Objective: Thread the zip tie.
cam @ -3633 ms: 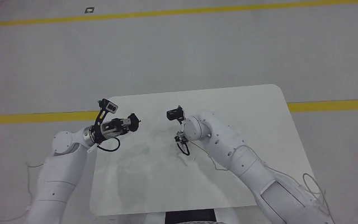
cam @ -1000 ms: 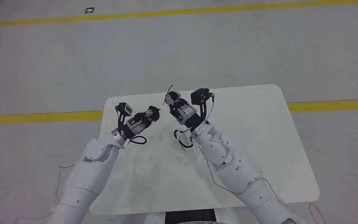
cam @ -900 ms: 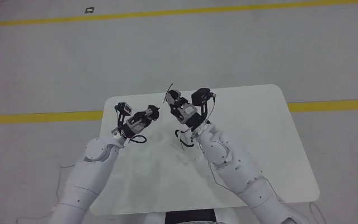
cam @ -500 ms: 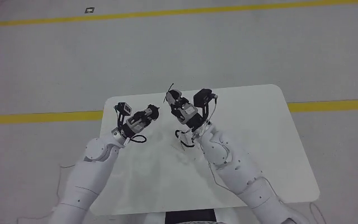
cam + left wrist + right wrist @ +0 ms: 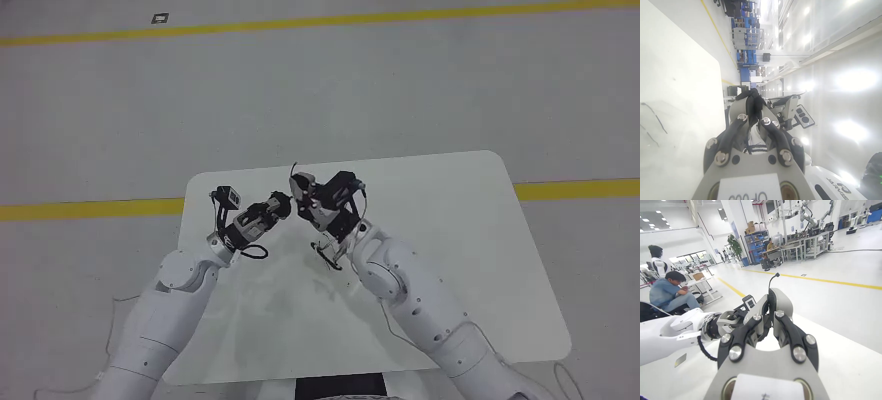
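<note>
Your right gripper [image 5: 770,303] is closed on the zip tie [image 5: 770,283], and its head end stands up above the table [image 5: 450,200]. The left gripper [image 5: 753,100], jaws together, is just beside. If the thin strap bends or slips, the threading may miss

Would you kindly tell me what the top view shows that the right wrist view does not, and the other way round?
Top view, not the wrist view: the table in full outline, and the right arm from above, with the left gripper and right gripper close together over it.
Right wrist view, not the top: the right gripper's jaws shut on the zip tie, whose blocky head stands free beyond them.
Both: the zip tie as a thin black strand, the left arm and a yellow floor line.
</note>
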Robot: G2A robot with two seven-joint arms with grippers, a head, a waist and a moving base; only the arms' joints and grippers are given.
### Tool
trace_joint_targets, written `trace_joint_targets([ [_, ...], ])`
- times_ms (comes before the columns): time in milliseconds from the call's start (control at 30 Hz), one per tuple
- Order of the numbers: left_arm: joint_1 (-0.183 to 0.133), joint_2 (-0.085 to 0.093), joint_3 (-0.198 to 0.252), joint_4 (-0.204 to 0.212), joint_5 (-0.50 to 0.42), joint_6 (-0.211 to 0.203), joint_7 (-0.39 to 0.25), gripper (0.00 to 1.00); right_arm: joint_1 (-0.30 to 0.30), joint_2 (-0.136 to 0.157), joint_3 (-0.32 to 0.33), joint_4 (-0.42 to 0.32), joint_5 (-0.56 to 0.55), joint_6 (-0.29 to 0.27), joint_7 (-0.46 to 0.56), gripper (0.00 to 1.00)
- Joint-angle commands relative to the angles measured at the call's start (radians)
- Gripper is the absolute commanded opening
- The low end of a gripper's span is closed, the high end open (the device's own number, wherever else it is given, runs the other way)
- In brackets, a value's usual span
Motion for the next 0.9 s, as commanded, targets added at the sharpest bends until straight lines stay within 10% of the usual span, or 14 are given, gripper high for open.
trace_joint_targets([
  [0,0.0,0.0,0.0,-0.002,0.007,0.002,0.003,0.0,0.0,0.002,-0.004,-0.007,-0.036,-0.002,-0.007,0.0],
  [867,0.0,0.0,0.0,-0.002,0.007,0.002,0.003,0.0,-0.001,0.003,-0.017,0.002,-0.092,0.031,0.015,0.0],
])
